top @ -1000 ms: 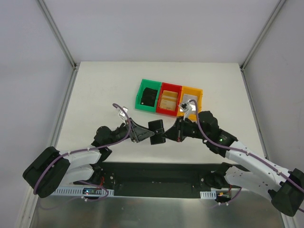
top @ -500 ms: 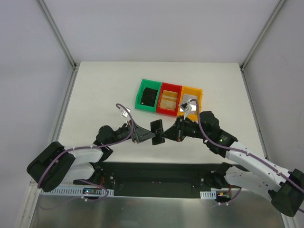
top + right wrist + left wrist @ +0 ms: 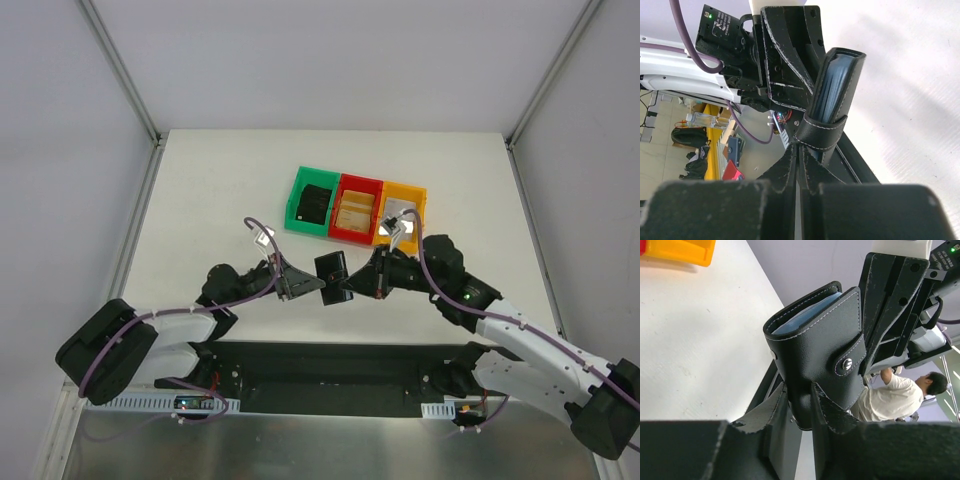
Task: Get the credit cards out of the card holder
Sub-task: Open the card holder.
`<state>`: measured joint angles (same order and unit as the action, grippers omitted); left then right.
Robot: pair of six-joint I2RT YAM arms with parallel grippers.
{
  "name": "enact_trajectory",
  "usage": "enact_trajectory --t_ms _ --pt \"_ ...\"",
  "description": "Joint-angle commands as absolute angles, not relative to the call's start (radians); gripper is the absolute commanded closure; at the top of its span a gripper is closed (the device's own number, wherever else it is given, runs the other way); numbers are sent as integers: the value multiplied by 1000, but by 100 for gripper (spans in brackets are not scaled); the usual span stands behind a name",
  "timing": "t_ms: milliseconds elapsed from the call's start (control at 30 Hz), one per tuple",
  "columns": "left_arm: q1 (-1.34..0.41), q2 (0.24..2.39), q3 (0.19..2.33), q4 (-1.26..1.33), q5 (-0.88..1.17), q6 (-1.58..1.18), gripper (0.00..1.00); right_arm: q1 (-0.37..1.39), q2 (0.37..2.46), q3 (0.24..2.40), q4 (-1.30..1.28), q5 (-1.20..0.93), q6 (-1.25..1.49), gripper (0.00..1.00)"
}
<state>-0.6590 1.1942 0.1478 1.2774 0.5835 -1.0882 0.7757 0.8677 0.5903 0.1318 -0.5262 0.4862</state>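
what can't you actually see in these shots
- Cards in the card holder: both wrist views, it is shut, only the blue lining edge shows.
- Black thing in the green bin: top view, too small to identify.
- Card holder's lower corner: left wrist view, tucked between the left gripper fingers.

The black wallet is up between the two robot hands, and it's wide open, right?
No: the card holder is shut, its tab snapped closed, as the left wrist view shows. It is up between the left gripper and the right gripper.
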Motion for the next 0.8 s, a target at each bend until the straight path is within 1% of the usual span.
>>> enact_trajectory --t_ms 0,67,100,133,167,200,267,400,467,633,767 --pt "-657 1146 153 1592 609 -1094 83 773 850 604 195 -546 479 100" --pt "-657 1137 155 1575 609 -1089 83 773 844 604 190 -546 476 100" --pt "-655 1132 155 1563 609 -1082 75 775 839 606 189 -546 477 100" --pt "-657 1129 156 1549 606 -1080 62 775 836 610 190 -549 479 100" --pt "-655 1127 158 1537 607 -1077 52 773 833 615 189 -551 480 100" --pt "-655 1129 156 1534 604 -1077 44 775 831 618 189 -557 482 100" --pt "-655 1134 153 1534 595 -1080 37 773 828 626 189 -566 488 100" --pt "-646 1143 149 1540 578 -1091 30 773 819 646 183 -583 483 100" --pt "-637 1155 146 1557 572 -1104 29 773 819 652 175 -598 479 100" --pt "-592 1230 149 1681 581 -1183 27 773 801 661 175 -647 469 100" --pt "-583 1247 192 1681 615 -1193 27 773 773 666 181 -667 476 100"
